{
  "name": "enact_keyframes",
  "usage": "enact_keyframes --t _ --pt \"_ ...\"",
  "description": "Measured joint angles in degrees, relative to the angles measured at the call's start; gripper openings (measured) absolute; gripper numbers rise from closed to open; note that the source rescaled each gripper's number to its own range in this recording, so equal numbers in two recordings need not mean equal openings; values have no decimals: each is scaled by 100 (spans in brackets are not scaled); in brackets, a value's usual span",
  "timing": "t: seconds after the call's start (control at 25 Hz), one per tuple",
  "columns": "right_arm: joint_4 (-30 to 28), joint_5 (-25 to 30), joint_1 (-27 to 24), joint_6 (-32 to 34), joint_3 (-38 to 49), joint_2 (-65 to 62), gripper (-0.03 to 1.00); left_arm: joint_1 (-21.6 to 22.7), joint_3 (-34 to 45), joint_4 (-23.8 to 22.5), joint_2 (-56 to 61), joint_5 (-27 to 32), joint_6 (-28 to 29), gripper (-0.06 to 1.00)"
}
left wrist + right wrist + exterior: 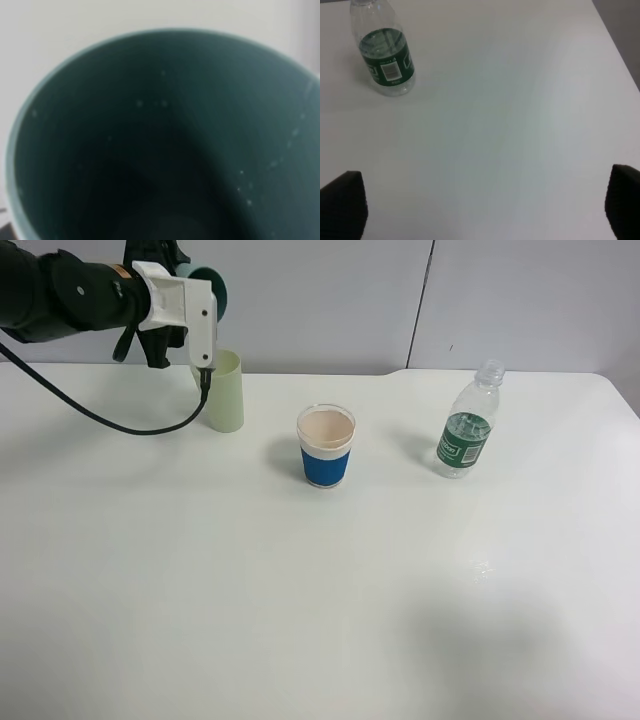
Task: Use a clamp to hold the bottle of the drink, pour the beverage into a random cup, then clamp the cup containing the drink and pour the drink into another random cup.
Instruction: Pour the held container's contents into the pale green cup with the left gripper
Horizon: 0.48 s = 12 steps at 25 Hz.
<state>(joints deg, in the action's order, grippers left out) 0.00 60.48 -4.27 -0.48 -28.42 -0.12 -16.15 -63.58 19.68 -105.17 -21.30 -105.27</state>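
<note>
My left gripper (190,302) is raised at the back left and is shut on a dark teal cup (212,285). It holds the cup tilted just above a pale green cup (225,392) that stands on the table. The left wrist view looks straight into the teal cup (160,150), whose dark inside shows small droplets. The fingers are hidden there. A clear bottle with a green label (467,425) stands upright at the right and also shows in the right wrist view (385,55). My right gripper (480,210) is open and empty, away from the bottle, and is out of the exterior high view.
A paper cup with a blue sleeve (326,446) stands upright mid-table, between the green cup and the bottle. The white table (300,620) ends at a grey wall behind, and its right edge (615,45) runs well beyond the bottle.
</note>
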Motion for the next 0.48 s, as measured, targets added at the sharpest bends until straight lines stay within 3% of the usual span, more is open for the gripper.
enact_keyframes --t 0.16,0.24,0.48 --pt "0 0 0 0 0 0 88 0 107 -244 492 267 1303 1" --pt "0 0 0 0 0 0 88 21 314 -506 777 315 2217 1" --pt "0 0 0 0 0 0 88 350 1059 -1874 1610 407 5604 1"
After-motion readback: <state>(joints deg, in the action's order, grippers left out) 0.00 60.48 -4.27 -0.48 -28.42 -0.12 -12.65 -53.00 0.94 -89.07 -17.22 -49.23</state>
